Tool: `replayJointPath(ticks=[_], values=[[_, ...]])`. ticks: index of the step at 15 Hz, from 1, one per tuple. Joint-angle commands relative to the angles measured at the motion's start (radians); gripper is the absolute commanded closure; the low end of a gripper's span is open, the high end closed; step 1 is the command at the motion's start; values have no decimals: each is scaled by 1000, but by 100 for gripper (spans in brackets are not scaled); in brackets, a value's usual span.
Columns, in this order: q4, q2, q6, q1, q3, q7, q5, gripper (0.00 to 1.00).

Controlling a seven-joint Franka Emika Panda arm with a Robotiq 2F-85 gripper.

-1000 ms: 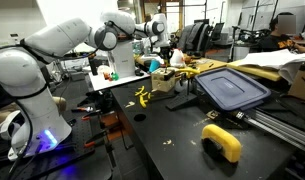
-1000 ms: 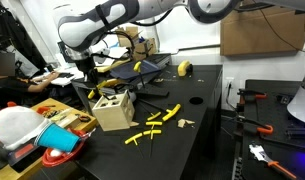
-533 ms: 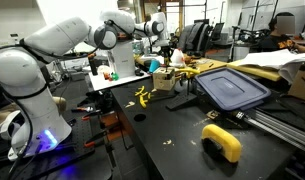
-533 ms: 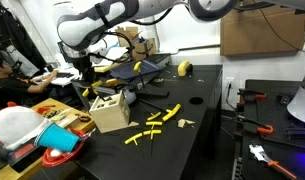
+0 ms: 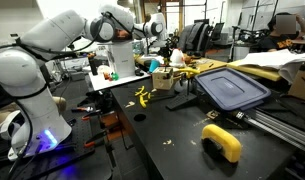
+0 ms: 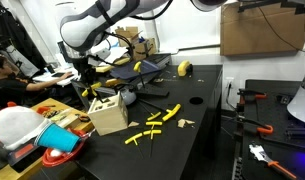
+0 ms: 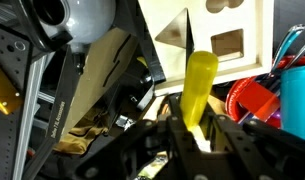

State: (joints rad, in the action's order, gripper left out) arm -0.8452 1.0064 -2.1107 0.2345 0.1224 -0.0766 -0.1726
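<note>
a: up close in the wrist view, we've got the gripper clenched on the long rounded yellow handle of a hex key, glossy like plastic, with its black fingers pinching the lower end.
b: yes, and the handle's tip shows against the pale square wooden box, which has a triangular and a rectangular hole cut in its top.
a: just beside the box we see a round red plastic bowl and a blue plastic cup.
b: in an exterior view the gripper hangs over the box, near its corner. whether hex key touches wood, we cannot tell.
a: further out, loose yellow sticks lie scattered on the black table, apart from the box.
b: and farthest off we see a dark blue rectangular plastic lid.
</note>
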Motion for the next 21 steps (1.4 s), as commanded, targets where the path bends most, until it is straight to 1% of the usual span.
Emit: replayJointPath(ticks=[1,5,8,9,10,16,21], values=[[-237,-156,-84,-12,-2,91,6,94],[-392,-245,-148,-26,4,141,11,94],[-511,-320,-207,-31,-7,174,-4,94],[-552,-347,-233,-29,-15,192,-15,94],[-590,-375,-266,-11,-45,197,-1,94],[-848,-561,-477,20,-106,289,-36,94],[-1085,-755,-615,59,-169,390,-125,94]])
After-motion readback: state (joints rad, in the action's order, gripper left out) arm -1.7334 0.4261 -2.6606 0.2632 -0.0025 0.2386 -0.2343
